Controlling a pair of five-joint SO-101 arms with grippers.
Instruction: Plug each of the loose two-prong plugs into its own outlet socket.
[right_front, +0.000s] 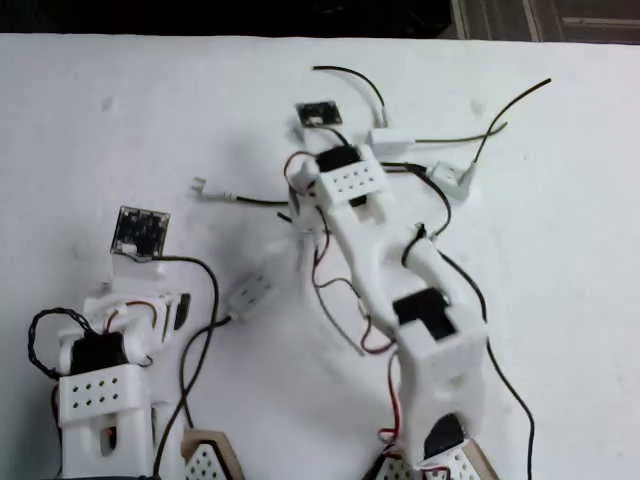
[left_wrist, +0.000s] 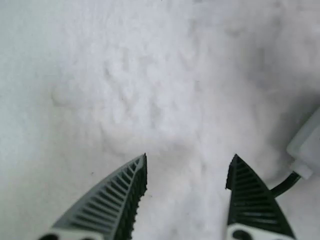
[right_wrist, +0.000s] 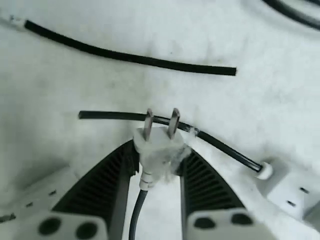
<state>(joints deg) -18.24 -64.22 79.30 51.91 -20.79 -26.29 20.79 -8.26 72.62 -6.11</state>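
Note:
My right gripper (right_wrist: 156, 165) is shut on a white two-prong plug (right_wrist: 157, 142), whose prongs point away from the wrist and whose black cord runs back between the fingers. In the high view this gripper (right_front: 303, 210) sits mid-table under its arm. A white outlet socket (right_wrist: 290, 187) lies close beside it, and a thin black cable (right_wrist: 220, 145) ends there. My left gripper (left_wrist: 187, 192) is open over bare white cloth; a white socket block (left_wrist: 306, 145) with a black cord lies just off one finger. That socket (right_front: 255, 292) is right of the left gripper (right_front: 150, 290).
A loose white plug (right_front: 200, 186) on a dark cord lies left of the centre. Another white plug (right_front: 455, 178) and a white block (right_front: 392, 137) lie at the back right among thin cables. Black cords (right_front: 200, 330) trail towards the front edge.

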